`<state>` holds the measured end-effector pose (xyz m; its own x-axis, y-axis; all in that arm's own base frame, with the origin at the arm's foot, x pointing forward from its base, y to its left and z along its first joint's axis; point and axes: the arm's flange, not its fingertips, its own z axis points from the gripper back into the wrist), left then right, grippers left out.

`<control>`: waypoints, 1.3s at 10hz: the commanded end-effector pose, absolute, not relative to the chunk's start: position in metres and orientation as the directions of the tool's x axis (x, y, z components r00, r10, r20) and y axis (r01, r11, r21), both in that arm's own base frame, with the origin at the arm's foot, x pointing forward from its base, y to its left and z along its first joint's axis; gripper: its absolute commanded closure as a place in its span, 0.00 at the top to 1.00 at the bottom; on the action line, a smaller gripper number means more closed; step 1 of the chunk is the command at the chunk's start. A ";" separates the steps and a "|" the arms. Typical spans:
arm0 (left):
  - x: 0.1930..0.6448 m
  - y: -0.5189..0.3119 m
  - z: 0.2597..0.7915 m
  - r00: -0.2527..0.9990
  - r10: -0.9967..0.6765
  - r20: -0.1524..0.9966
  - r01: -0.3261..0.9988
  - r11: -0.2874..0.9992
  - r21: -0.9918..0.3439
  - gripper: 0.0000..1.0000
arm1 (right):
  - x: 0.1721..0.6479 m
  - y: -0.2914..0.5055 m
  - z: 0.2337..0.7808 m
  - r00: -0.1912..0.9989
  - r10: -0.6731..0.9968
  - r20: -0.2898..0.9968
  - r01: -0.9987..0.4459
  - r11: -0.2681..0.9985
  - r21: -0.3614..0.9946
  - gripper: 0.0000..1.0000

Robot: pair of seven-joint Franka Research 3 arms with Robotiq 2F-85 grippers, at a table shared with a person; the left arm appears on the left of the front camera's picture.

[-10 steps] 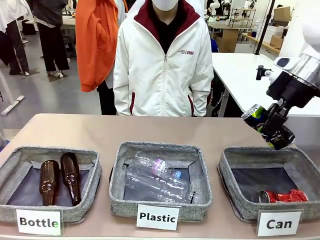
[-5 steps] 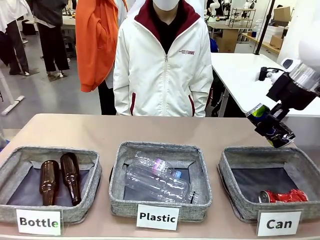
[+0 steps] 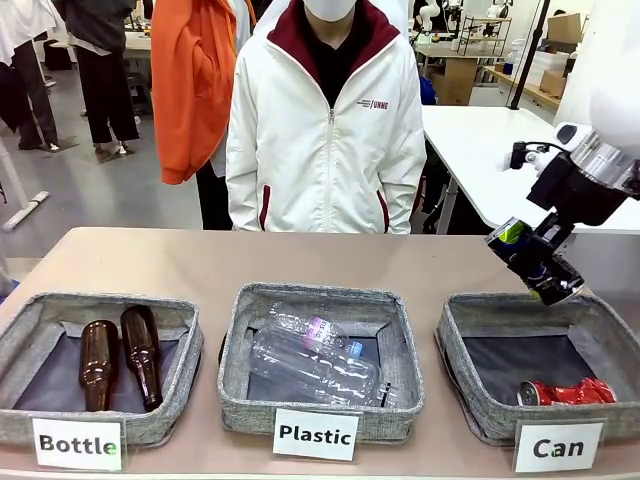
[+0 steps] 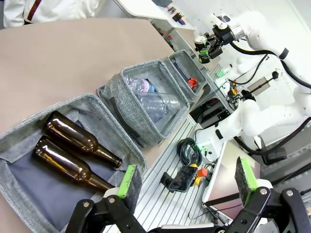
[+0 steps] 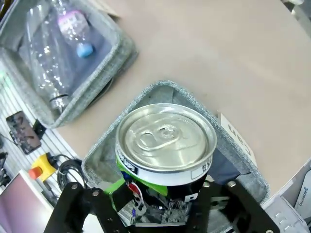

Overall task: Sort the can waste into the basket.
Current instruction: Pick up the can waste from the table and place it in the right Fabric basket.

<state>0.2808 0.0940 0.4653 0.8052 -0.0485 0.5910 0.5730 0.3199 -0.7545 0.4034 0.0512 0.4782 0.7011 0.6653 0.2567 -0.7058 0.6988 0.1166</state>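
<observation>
A dark Pepsi can (image 3: 510, 240) with a silver top hangs tilted in the air, and my right gripper (image 3: 535, 262) is shut on it above the back edge of the grey basket (image 3: 470, 310) labelled "Can". In the right wrist view the can (image 5: 166, 138) sits between the fingers, its top facing the camera, with the basket rim (image 5: 160, 87) below. A crushed red can (image 3: 568, 392) lies in the basket's front right corner. My left gripper (image 4: 187, 177) is open with nothing between its green pads, beside the bottle basket.
The "Bottle" basket (image 3: 20, 340) holds two brown glass bottles (image 3: 120, 360). The "Plastic" basket (image 3: 400, 330) in the middle holds clear plastic bottles (image 3: 310, 360). A person in a white jacket (image 3: 325, 150) stands at the table's far side, hands out of sight.
My right arm has shifted slightly down, turning the can a little over the basket's back edge. The can stays between the fingers.
</observation>
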 end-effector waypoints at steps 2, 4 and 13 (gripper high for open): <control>0.281 0.092 0.468 0.805 -0.036 0.592 0.573 0.306 -0.760 1.00 | 0.397 0.047 0.479 0.716 0.656 0.237 -0.691 0.714 0.114 0.90; 0.281 0.092 0.468 0.805 -0.036 0.592 0.573 0.306 -0.760 1.00 | 0.396 0.045 0.479 0.719 0.653 0.240 -0.689 0.715 0.118 1.00; 0.281 0.092 0.468 0.805 -0.036 0.592 0.573 0.306 -0.760 1.00 | 0.377 0.015 0.482 0.811 0.111 0.574 -0.584 0.197 0.787 1.00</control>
<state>0.2809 0.0939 0.4654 0.8052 -0.0487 0.5910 0.5731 0.3197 -0.7545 0.3811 0.0311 0.4937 0.7236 0.4251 0.5438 -0.6886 0.4987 0.5265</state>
